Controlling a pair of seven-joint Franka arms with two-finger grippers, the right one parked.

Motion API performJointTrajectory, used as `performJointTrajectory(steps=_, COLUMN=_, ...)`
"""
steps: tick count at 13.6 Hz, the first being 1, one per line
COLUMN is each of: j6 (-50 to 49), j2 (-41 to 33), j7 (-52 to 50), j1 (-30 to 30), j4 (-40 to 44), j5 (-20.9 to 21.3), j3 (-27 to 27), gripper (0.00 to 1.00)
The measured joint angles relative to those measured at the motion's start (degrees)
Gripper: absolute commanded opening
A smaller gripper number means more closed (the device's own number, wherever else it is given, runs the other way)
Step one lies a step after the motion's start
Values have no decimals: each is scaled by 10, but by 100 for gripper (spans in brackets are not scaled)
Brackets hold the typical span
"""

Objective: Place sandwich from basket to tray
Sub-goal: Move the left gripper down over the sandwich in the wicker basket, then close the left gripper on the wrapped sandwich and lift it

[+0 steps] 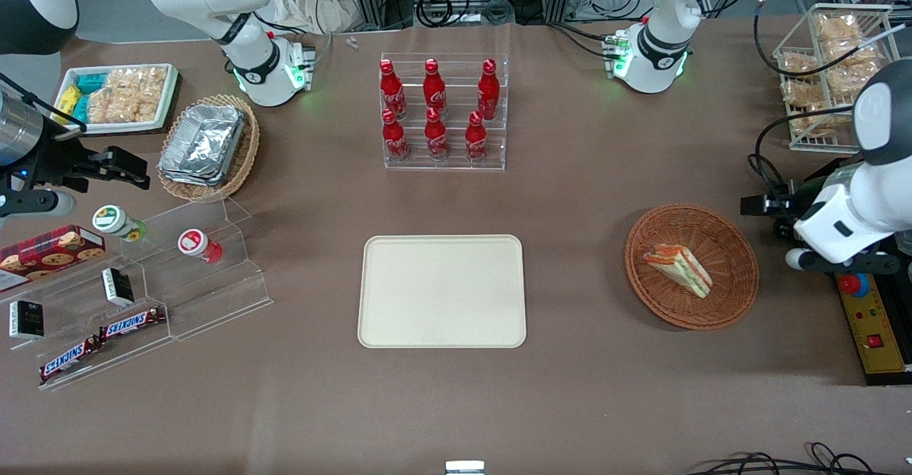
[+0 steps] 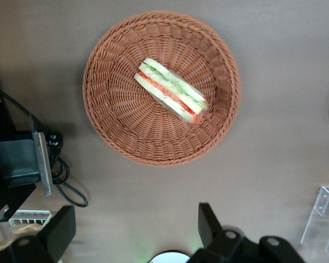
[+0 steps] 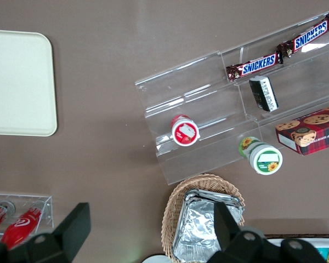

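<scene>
The sandwich (image 1: 678,267), a clear-wrapped white wedge with orange, red and green layers, lies in the round reddish-brown basket (image 1: 734,247) toward the working arm's end of the table. The left wrist view shows the sandwich (image 2: 171,90) in the middle of the basket (image 2: 120,120). The cream tray (image 1: 442,291) lies flat and bare at the table's middle, beside the basket; the right wrist view shows its corner (image 3: 16,82). My left gripper (image 1: 766,206) hangs above the table beside the basket, apart from it. In the left wrist view the gripper (image 2: 132,230) is open and empty.
A clear rack of red cola bottles (image 1: 443,112) stands farther from the camera than the tray. A wire rack of snack bags (image 1: 833,69) and a yellow control box (image 1: 866,318) flank the working arm. A tan basket with foil containers (image 1: 206,144) and acrylic snack steps (image 1: 142,283) sit toward the parked arm's end.
</scene>
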Motion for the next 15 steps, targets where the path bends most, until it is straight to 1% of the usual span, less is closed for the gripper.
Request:
performJointTrajectory(steps=2, j6=43, j2=1, j7=-13, j1=5, j4=-42, j5=0, j3=1, gripper=99)
performJointTrajectory(steps=4, j6=107, j2=2, j7=-65, j1=6, j4=-80, j5=0, j3=2, gripper=99)
performJointTrajectory(steps=8, j6=317, j2=4, j7=-275, j1=5, j4=-177, j5=0, j3=1, gripper=99)
performJointTrajectory(steps=10, j6=391, j2=12, j7=-377, j1=4, j4=-213, j5=0, j3=1, gripper=99)
performJointTrajectory(steps=12, j6=415, j2=27, j7=-445, j1=3, j4=-221, j5=0, j3=0, gripper=99)
performJointTrajectory(steps=15, j6=422, j2=44, j7=-491, j1=2, j4=-224, j5=0, j3=-3, gripper=99)
